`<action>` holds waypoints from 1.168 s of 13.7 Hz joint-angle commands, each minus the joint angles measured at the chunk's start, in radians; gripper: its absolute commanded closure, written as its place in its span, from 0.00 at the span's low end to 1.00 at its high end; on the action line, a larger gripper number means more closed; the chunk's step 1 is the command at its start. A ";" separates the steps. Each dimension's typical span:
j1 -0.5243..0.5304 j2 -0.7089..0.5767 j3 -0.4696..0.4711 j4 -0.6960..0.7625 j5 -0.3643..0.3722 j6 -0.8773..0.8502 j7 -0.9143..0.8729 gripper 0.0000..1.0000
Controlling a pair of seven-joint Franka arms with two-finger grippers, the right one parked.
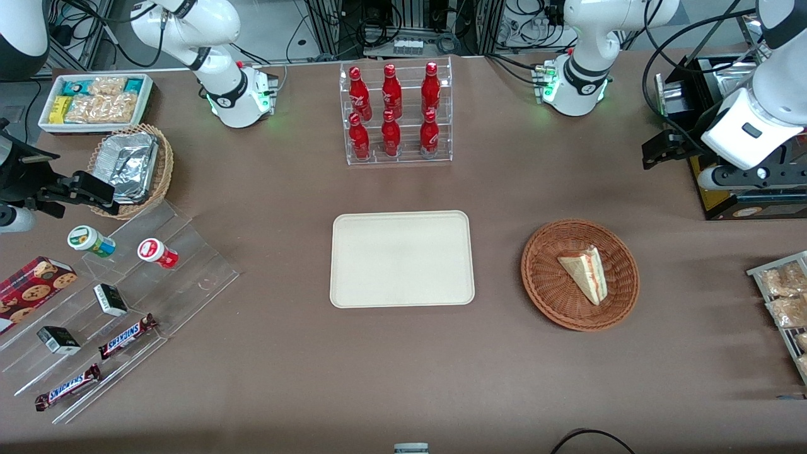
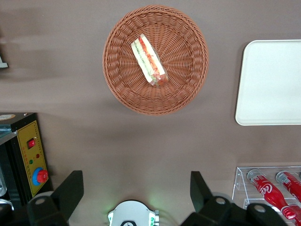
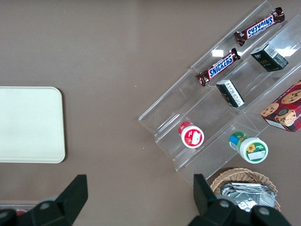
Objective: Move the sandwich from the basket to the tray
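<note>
The left arm's hand (image 2: 136,188) hung spread wide and empty, high above the brown worktop (image 1: 403,378). The triangular tan sandwich (image 1: 586,273) lay in the reddish-brown wicker basket (image 1: 547,287), nearer the front camera than the hand, its long axis diagonal. The cream rectangular tray (image 1: 401,259) was bare.

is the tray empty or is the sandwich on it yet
Empty: the tray is bare, the sandwich lies in the basket; the open hand hangs above the table.

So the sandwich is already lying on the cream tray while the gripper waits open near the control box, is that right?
Not quite: the front view shows the sandwich in the basket; the tray is bare. The gripper does wait open near the control box.
</note>
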 commanded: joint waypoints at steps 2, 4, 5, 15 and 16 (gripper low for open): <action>0.007 -0.001 -0.002 0.013 -0.012 -0.023 0.011 0.00; 0.007 0.014 -0.002 0.009 -0.003 -0.011 0.020 0.00; 0.007 0.027 -0.002 0.009 -0.003 -0.003 0.022 0.00; 0.006 0.038 0.021 -0.240 0.003 0.292 -0.197 0.00; 0.004 0.042 0.021 -0.263 0.005 0.332 -0.239 0.00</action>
